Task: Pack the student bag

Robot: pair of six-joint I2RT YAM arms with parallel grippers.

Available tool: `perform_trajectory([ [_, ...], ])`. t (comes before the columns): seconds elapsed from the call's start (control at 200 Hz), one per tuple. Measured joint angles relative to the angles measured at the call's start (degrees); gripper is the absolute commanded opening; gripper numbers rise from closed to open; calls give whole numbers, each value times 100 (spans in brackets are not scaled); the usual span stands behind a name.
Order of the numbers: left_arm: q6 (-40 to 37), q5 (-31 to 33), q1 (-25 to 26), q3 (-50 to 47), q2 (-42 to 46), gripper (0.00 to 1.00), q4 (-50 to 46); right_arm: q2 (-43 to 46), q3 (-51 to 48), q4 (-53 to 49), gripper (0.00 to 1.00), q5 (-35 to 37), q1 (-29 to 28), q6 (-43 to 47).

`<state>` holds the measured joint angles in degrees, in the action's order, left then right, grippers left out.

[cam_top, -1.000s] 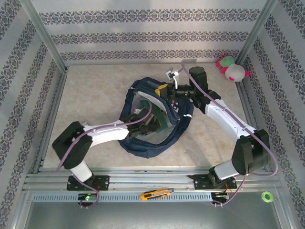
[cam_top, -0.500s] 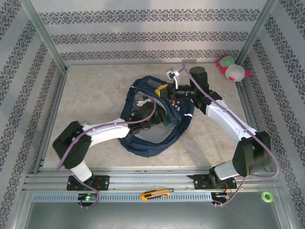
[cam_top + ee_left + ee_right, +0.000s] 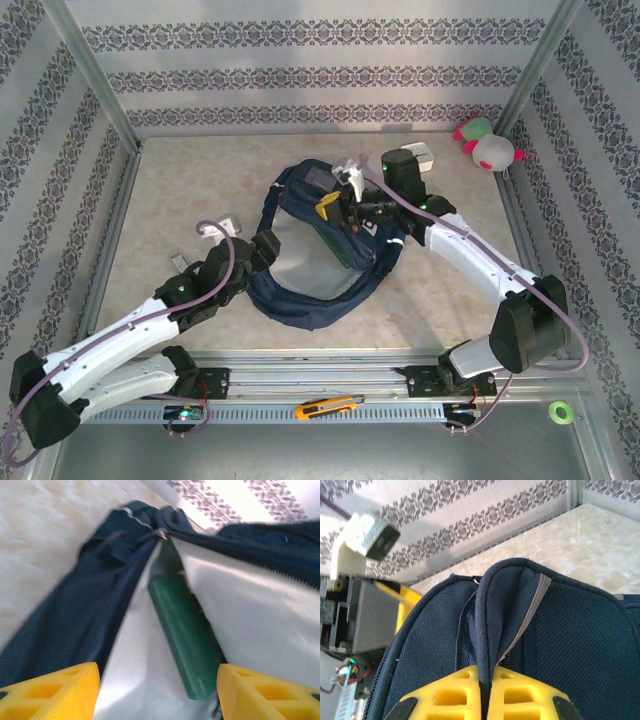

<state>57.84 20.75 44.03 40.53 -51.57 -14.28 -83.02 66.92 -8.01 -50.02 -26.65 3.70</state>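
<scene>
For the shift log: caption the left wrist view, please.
Left gripper open at the student bag's unzipped mouth, a dark green book-like item standing inside.

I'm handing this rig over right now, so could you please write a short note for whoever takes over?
Left gripper: open, empty, at the mouth of the student bag.
Right gripper: shut on a fold of the bag's rim, holding it open.
Done: a green book-like item stands inside against the pale lining.
To do: bag is unzipped; a plush toy sits in the far right corner, outside the bag, possibly to pack.
</scene>
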Motion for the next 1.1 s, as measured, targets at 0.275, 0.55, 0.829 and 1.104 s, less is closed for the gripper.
perform_trajectory([
  [0.275, 48, 514, -66, -146, 437, 64, -625, -831, -479, 31, 0, 636, -1071, 544],
  [0.55, 149, 573, -94, -400, 435, 64, -767, -2065, -702, 42, 0, 1668, -1902, 1027],
  [0.829, 120, 516, -295, -433, 157, 70, -726, -1757, -439, -612, 53, 1803, -1934, 1233],
  [1.104, -492, -726, -1305, -433, -874, 73, 229, 313, -468, -938, 63, 1613, -1228, -308],
])
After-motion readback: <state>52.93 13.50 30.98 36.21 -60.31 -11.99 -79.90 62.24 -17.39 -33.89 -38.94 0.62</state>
